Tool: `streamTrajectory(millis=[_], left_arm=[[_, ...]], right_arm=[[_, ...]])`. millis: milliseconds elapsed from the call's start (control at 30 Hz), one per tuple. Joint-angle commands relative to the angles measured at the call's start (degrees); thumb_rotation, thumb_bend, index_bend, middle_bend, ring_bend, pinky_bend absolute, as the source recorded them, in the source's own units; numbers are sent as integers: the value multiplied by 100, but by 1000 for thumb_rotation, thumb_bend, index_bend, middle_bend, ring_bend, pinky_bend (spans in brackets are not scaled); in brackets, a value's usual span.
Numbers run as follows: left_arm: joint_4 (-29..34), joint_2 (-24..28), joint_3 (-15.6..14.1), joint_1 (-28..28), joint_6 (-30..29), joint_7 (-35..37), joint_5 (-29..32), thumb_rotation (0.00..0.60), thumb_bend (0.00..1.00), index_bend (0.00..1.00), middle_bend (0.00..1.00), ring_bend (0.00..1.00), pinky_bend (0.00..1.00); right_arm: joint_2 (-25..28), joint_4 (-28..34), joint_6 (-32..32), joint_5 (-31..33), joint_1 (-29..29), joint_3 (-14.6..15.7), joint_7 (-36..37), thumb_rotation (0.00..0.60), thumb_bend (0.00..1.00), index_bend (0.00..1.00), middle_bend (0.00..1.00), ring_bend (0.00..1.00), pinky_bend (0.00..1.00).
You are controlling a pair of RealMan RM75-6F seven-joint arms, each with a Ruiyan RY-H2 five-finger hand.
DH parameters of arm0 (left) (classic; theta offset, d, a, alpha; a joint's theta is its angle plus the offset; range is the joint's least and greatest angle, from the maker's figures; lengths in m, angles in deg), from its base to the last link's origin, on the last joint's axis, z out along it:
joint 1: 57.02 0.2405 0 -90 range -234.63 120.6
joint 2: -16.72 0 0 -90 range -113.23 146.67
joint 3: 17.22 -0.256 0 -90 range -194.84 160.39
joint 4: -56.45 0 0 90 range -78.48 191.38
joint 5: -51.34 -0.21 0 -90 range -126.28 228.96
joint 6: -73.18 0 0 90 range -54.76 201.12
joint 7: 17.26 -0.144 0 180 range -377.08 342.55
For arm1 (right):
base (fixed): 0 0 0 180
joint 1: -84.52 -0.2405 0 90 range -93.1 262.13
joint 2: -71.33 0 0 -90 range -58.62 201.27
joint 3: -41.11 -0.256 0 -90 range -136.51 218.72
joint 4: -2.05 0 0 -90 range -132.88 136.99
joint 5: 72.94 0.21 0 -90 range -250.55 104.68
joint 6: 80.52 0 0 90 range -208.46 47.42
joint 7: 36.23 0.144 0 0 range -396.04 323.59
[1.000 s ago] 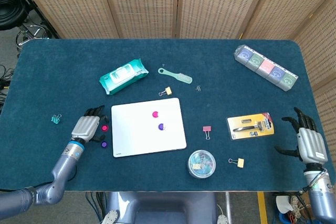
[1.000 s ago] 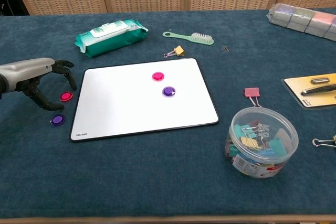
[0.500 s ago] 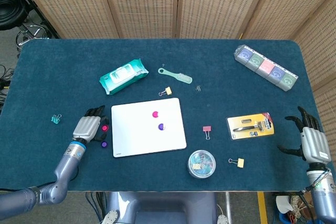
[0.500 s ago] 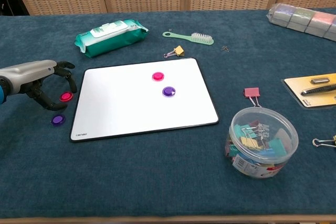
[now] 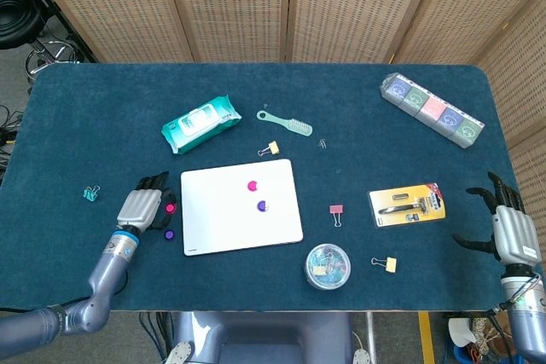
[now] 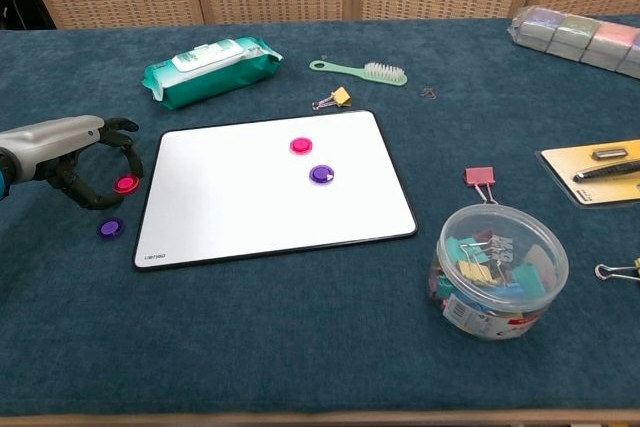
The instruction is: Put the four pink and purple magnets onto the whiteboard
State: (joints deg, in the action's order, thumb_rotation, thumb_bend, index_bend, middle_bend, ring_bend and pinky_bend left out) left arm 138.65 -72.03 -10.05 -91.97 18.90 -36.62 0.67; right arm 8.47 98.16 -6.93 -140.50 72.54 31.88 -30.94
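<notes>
Chest view, left edge: my left hand (image 6: 70,147), fingers curled and empty, rests on the table around the pink magnet (image 6: 125,184), so I pinch it cleanly and keep clear of the whiteboard (image 6: 270,202) rim.

blue table (image 5: 102,100), whiteboard (image 5: 222,219), wipes pack (image 5: 200,123)

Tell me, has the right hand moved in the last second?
Hardly. In the head view the right hand is still beside the razor pack, at the table's right edge.
</notes>
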Motion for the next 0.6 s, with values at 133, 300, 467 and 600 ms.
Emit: streamTrajectory(millis=[133, 300, 467, 600], left_arm=[[-12, -18, 2, 22, -60, 3, -17, 600, 400, 608, 0, 0, 0], [-50, -55, 20, 34, -97, 19, -17, 600, 416, 636, 0, 0, 0], [-86, -94, 27, 39, -127, 6, -29, 600, 422, 669, 0, 0, 0], [-112, -130, 57, 82, -226, 103, -128, 600, 425, 683, 0, 0, 0]], right_arm=[[8, -1, -6, 2, 16, -21, 2, 600, 50, 254, 0, 0, 0], [8, 3, -14, 3, 27, -36, -3, 600, 50, 260, 0, 0, 0], [8, 5, -33, 3, 35, -54, -2, 600, 50, 260, 0, 0, 0], [14, 8, -51, -10, 43, -62, 15, 600, 50, 260, 0, 0, 0]])
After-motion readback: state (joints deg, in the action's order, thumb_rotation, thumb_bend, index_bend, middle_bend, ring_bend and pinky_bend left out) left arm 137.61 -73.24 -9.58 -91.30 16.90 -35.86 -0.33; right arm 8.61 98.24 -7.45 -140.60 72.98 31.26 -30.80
